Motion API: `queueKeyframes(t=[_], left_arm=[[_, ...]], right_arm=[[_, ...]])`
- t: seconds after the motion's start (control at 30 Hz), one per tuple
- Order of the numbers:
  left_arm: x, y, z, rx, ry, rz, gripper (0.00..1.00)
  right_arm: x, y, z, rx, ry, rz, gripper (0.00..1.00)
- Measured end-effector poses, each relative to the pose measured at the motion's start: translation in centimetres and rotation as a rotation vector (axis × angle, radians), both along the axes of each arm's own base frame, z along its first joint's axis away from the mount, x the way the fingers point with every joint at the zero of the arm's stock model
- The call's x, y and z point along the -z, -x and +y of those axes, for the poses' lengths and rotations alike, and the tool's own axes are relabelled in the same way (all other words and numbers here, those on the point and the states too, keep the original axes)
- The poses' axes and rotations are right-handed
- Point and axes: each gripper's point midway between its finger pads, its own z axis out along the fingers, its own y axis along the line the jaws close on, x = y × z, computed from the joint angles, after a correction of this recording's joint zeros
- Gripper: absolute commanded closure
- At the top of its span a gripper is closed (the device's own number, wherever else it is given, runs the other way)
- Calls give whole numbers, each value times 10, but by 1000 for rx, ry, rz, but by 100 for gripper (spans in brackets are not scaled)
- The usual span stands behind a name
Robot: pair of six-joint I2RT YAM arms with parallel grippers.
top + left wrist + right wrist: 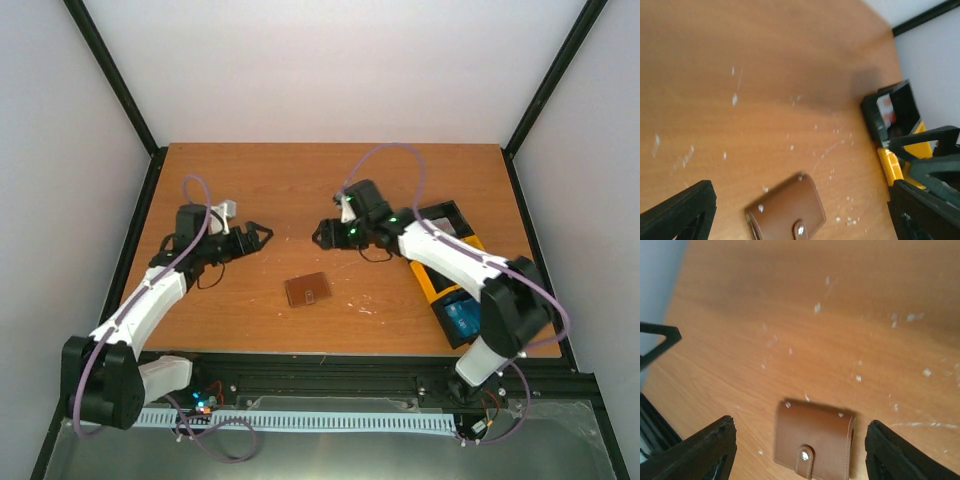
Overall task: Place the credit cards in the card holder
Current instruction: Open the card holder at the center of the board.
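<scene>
Overhead view of a wooden table (250, 180) with two robot arms reaching in from the near edge. One brown card holder (307, 289) lies flat near the middle of the table, between the two arms and a little nearer the bases than either pincer. It is folded shut, its strap closed over a small metal clasp (804, 455). The left gripper (262, 236) hangs above the table with its fingers spread wide and nothing between them. The right gripper (320, 234) faces it from the other side, also spread wide and empty. Each wrist camera looks down at the holder framed between its own dark fingers (700, 450), clear of it. At the right edge stand two black trays with one yellow tray (428, 283) between them, touching. Two cards can be counted: one red and white card (885, 107) in the far black tray, and one blue card (462, 318) at the near end of the trays, partly hidden by the right arm. Any further cards cannot be made out. The holder looks light and soft, likely to slide on the smooth wood, so it probably needs pinning by one edge while the strap is lifted. The cards look thin, stiff and slippery, so they are best pinched across a short edge.
</scene>
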Motion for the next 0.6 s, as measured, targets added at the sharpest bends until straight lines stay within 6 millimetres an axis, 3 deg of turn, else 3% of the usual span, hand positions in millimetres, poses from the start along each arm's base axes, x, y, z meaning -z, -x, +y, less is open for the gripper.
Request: queueKeyframes(t=[0.07, 0.17, 0.23, 0.4, 0.5, 0.6], left_arm=[[23, 9, -10, 29, 0, 82, 11], [51, 17, -25, 83, -6, 175, 13], [68, 20, -33, 115, -16, 229, 15], [100, 24, -47, 193, -30, 329, 20], [107, 21, -52, 230, -36, 342, 23], [109, 20, -57, 270, -25, 339, 27]], right_arm=[[33, 12, 13, -59, 87, 70, 38], [72, 36, 16, -118, 189, 166, 46], [89, 55, 10, -154, 231, 212, 52], [135, 111, -26, -224, 340, 364, 66], [149, 132, -38, -255, 380, 427, 72], [147, 138, -29, -294, 370, 423, 82]])
